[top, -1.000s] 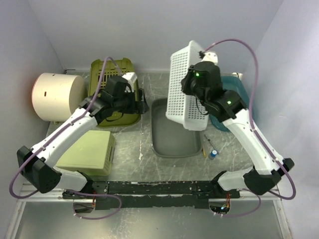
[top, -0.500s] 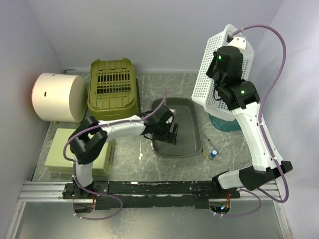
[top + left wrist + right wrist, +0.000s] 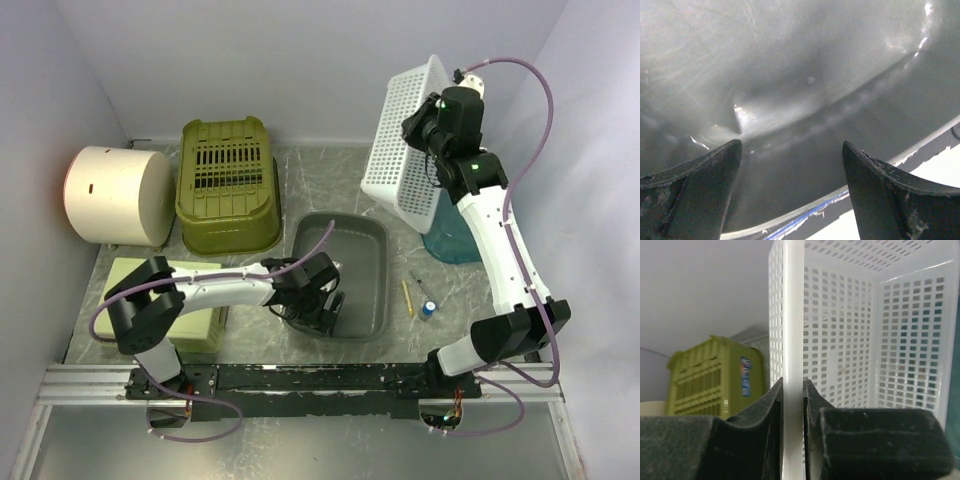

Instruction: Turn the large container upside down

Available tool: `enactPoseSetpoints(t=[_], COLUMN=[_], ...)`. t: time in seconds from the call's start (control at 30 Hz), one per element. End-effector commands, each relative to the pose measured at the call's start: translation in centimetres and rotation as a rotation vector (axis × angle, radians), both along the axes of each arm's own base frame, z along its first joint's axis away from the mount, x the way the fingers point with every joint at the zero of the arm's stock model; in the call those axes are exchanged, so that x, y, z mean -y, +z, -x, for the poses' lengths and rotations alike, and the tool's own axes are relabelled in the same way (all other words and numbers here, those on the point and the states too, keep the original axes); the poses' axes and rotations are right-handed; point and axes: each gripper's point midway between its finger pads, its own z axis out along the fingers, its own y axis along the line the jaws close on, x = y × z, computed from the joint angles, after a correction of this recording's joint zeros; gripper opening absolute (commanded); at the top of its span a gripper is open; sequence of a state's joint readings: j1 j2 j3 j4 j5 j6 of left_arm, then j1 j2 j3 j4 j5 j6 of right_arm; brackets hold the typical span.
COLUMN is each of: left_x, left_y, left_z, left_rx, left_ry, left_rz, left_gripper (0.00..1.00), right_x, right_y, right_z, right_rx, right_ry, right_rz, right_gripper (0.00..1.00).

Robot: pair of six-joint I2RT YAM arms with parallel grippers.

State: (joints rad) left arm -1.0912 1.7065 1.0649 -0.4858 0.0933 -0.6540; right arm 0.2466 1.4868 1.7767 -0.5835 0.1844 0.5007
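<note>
My right gripper (image 3: pixel 425 128) is shut on the rim of a white perforated basket (image 3: pixel 405 140) and holds it in the air at the back right, tilted on its side. In the right wrist view the fingers (image 3: pixel 793 382) pinch the white rim (image 3: pixel 792 315) of the basket. A grey plastic tub (image 3: pixel 375 235) sits open side up at the table's middle. My left gripper (image 3: pixel 322 310) is open and low inside the tub's near left corner. In the left wrist view the gripper (image 3: pixel 791 145) spans the tub's inner wall (image 3: pixel 790 75), with nothing between the fingers.
An olive green slotted basket (image 3: pixel 228 185) lies upside down at the back left, also visible in the right wrist view (image 3: pixel 715 370). A cream cylinder (image 3: pixel 115 195) and a pale green box (image 3: pixel 165 300) are at the left. A teal bowl (image 3: pixel 450 242), a pencil (image 3: pixel 408 298) and a small bottle (image 3: pixel 427 308) are at the right.
My left arm swung from the olive basket into the grey tub and on to its near left corner; the tub shifted slightly nearer. My right arm carried the white basket rightward.
</note>
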Motion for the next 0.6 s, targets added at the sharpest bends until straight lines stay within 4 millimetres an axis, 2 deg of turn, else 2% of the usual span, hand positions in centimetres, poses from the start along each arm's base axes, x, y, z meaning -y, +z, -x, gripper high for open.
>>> enactPoseSetpoints(t=[0.0, 0.1, 0.17, 0.27, 0.37, 0.47, 0.57], left_x=[-2.1, -2.2, -1.8, -0.6, -0.1, -0.6, -1.1], left_y=[0.6, 1.5, 3.4, 7.9, 12.4, 15.5, 19.1], left_z=[3.3, 4.7, 3.8, 1.9, 0.3, -1.3, -2.9], left_rx=[-0.059, -0.050, 0.002, 0.105, 0.189, 0.234, 0.275], left_ry=[-0.006, -0.019, -0.002, 0.020, 0.036, 0.079, 0.116], left_rz=[-0.045, -0.058, -0.040, 0.023, 0.091, 0.150, 0.269], left_gripper=[0.92, 0.93, 0.93, 0.95, 0.96, 0.96, 0.96], right_x=[-2.7, -3.6, -4.4, -5.6, -5.5, -5.4, -5.8], right_y=[5.1, 5.2, 4.9, 5.3, 5.1, 2.5, 1.1], right_z=[-1.3, -2.6, -3.6, -4.6, -5.7, -7.2, -7.6], right_rx=[0.251, 0.299, 0.323, 0.404, 0.483, 0.489, 0.539], right_ry=[0.088, 0.095, 0.112, 0.153, 0.140, 0.106, 0.135], right_rz=[-0.224, -0.329, -0.409, -0.523, -0.631, -0.739, -0.879], right_gripper=[0.00, 0.00, 0.00, 0.00, 0.00, 0.00, 0.00])
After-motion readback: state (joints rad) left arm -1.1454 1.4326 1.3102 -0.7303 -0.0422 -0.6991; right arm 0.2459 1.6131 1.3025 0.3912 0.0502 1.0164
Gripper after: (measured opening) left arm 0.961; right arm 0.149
